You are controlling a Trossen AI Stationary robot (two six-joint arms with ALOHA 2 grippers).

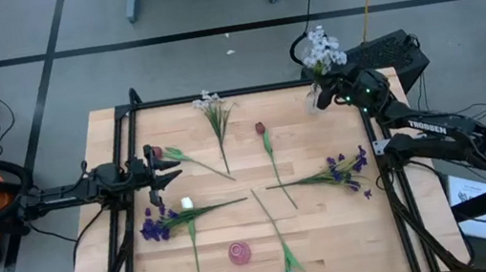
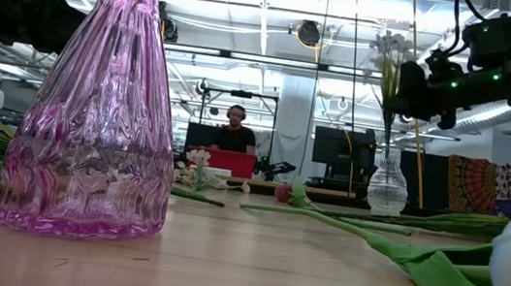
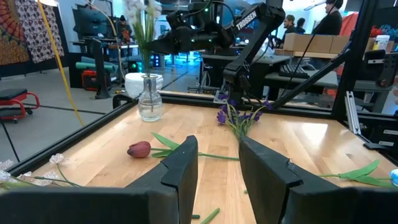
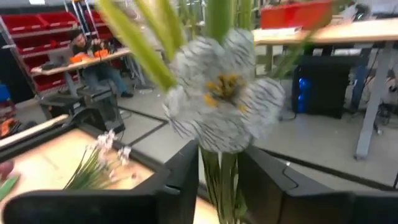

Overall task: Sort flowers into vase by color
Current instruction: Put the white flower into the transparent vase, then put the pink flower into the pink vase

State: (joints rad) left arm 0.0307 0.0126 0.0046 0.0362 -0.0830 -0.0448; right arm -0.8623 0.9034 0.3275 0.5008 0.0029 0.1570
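White flowers (image 1: 321, 49) stand upright in clear vase (image 1: 321, 95) — right gripper (image 1: 338, 93) fingers parted around the stems.

Vase (image 1: 317, 98) w/ spray at counter (image 1: 325, 230) upper right; other vase (image 1: 239, 252) bottom centre; flowers (image 1: 270, 156) scattered btwn.

A wooden table (image 1: 326, 239) with a black frame stands on grey floor — behind it, a person (image 2: 234, 133) sits near red bins (image 4: 43, 22).
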